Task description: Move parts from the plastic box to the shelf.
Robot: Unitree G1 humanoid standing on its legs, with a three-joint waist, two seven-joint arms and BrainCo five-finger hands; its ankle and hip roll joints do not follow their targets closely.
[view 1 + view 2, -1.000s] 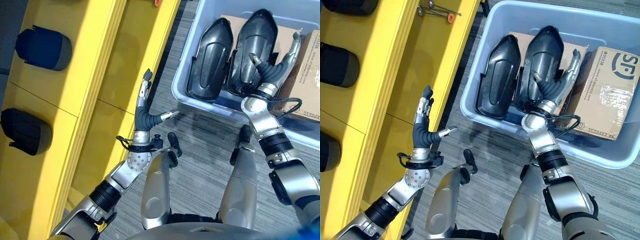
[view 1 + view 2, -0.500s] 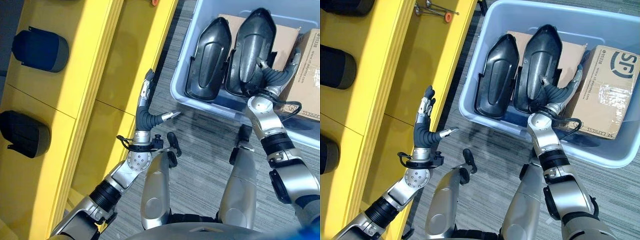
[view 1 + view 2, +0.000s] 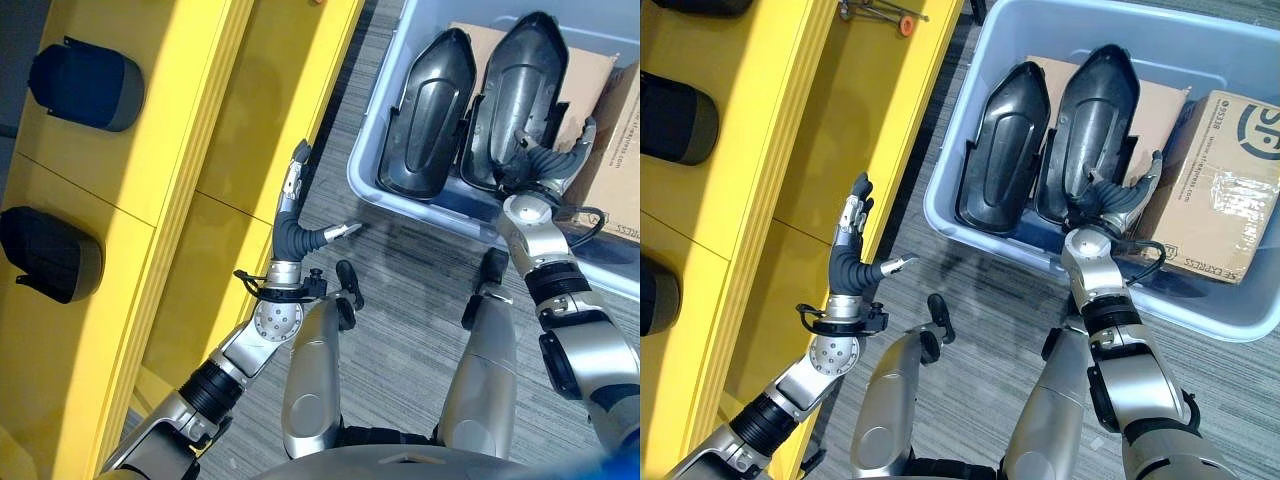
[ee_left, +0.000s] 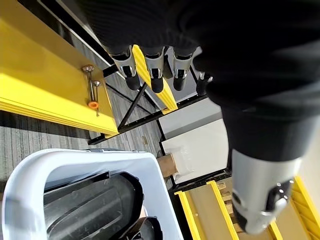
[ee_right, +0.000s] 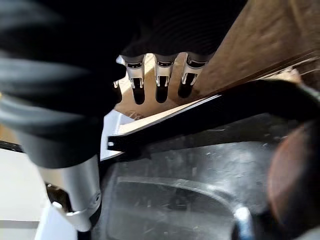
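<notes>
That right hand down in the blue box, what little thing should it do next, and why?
Probably curl its fingers around the near end of the right-hand black part. The right hand sits at that part's lower edge inside the plastic box, its fingers straight and spread over the rim, thumb on the other side, so nothing is gripped yet. The left hand hangs open by the yellow shelf.

Two black moulded parts stand side by side in plastic box (image 3: 970, 140) — pale blue-grey tub on floor. Left part (image 3: 1005, 145) and right part (image 3: 1095, 115) both elongated, glossy, hollow side up, tapered ends pointing away from robot, lower ends resting near box's front wall. Yellow shelf (image 3: 770, 150) just beside box — dark rounded pieces, possibly parts, along its far edge.
</notes>
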